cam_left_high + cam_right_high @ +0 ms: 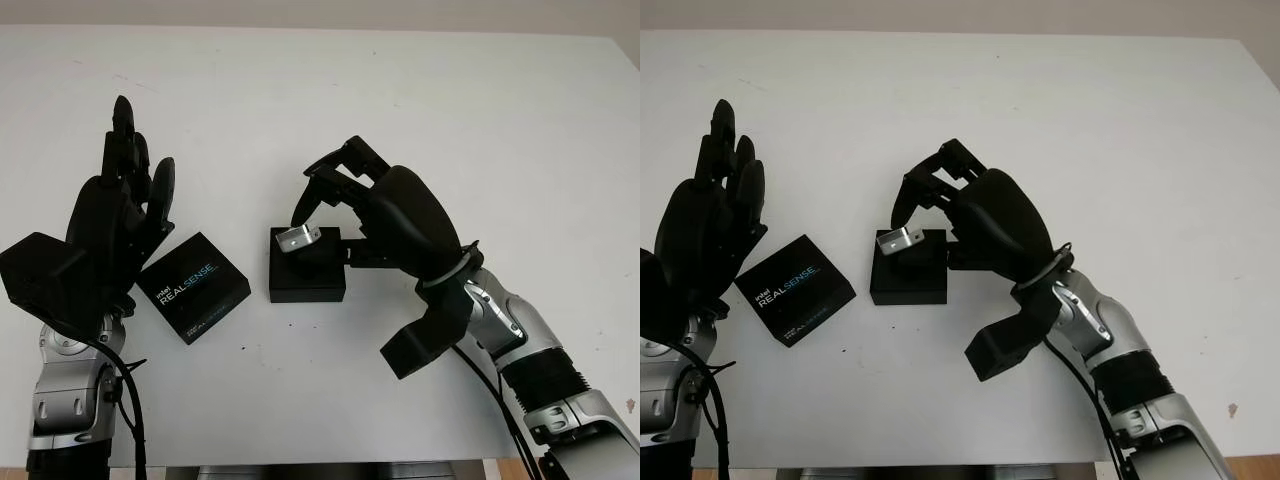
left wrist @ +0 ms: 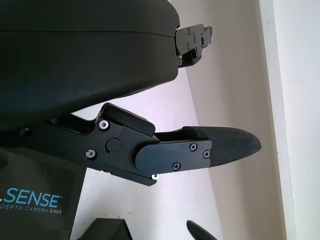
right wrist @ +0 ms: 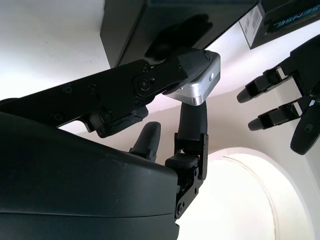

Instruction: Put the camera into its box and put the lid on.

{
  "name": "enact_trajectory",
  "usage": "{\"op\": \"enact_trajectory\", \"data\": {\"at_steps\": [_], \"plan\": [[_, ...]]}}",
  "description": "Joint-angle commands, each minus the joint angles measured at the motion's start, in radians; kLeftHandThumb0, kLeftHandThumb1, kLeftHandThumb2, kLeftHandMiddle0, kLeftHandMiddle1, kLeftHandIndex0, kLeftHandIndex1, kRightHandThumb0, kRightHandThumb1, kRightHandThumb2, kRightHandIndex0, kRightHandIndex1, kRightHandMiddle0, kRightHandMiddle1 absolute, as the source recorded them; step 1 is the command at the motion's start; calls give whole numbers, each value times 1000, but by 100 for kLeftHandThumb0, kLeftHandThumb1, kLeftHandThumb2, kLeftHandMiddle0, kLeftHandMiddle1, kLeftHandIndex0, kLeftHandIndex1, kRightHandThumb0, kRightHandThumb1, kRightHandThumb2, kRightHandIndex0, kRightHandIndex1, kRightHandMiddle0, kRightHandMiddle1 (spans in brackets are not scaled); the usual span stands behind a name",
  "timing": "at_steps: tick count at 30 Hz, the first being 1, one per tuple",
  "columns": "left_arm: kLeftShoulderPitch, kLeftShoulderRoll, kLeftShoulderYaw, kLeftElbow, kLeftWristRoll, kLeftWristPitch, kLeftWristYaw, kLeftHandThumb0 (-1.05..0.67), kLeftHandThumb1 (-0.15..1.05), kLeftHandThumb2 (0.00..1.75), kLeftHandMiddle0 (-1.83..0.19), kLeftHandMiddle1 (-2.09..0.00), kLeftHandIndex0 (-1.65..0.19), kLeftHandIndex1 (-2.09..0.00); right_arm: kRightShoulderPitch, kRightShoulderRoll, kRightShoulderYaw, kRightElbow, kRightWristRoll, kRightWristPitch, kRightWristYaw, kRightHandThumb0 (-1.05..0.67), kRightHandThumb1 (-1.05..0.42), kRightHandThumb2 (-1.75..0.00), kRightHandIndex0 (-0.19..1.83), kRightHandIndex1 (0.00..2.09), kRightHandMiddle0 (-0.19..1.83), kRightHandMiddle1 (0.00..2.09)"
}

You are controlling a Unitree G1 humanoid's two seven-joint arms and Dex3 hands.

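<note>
A small silver camera (image 1: 298, 238) is pinched in my right hand (image 1: 318, 212), held just above the open black box (image 1: 306, 273) at the middle of the white table. In the right wrist view the camera (image 3: 198, 86) sits between my fingertips with the box (image 3: 150, 25) close behind it. The black lid (image 1: 194, 286), printed "REALSENSE", lies flat on the table to the left of the box. My left hand (image 1: 125, 190) is open and raised just left of the lid, palm towards it. The lid's printed face (image 2: 30, 202) appears beside that hand in the left wrist view.
The white table (image 1: 480, 120) stretches far behind and to the right of both hands. Its front edge (image 1: 300, 468) runs close under my forearms.
</note>
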Motion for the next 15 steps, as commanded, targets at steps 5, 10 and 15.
{"op": "enact_trajectory", "data": {"at_steps": [5,10,15], "plan": [[13,7,3,-28,4,5,6,-79,105,52,19,0,19,0,50,-10,19,-49,-4,12,41,-50,-96,-5,13,119,51,149],[13,5,1,-28,6,6,10,-79,105,51,19,0,19,0,77,-20,31,-83,3,40,122,-51,-97,-6,8,117,48,149],[15,1,3,-31,4,4,13,-79,105,49,19,0,19,0,102,-26,39,-115,5,64,177,-53,-100,-6,11,102,43,132]]}}
